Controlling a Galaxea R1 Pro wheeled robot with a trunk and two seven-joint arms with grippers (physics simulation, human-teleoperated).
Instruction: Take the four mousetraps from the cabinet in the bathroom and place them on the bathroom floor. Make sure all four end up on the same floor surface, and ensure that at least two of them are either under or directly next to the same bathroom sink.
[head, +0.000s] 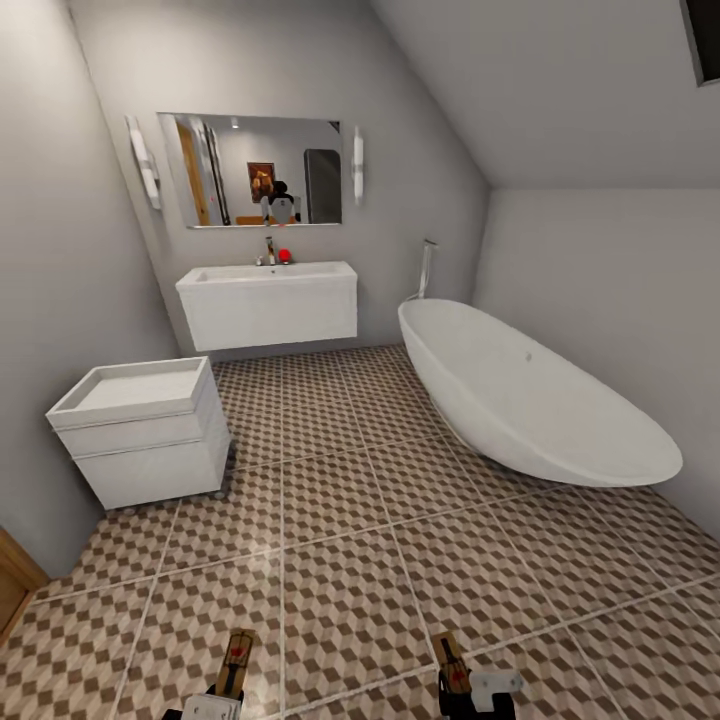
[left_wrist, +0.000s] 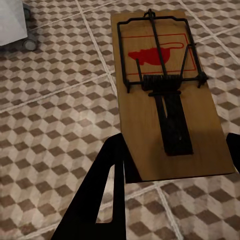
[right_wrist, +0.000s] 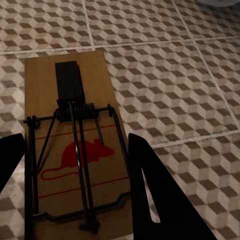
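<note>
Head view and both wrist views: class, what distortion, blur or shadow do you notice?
Head view: wide-angle stretch, walls lean, bathtub elongated, even light. Left wrist view: mousetrap sharp, fingers black silhouettes. Right wrist view: trap crisp, dim toward the near end.

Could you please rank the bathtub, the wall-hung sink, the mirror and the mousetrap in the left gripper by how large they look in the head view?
1. bathtub, clearly largest.
2. sink and mirror: they look about alike, so I would not rank them.
3. mousetrap held in the left gripper, smallest, though nearest the camera.
</note>
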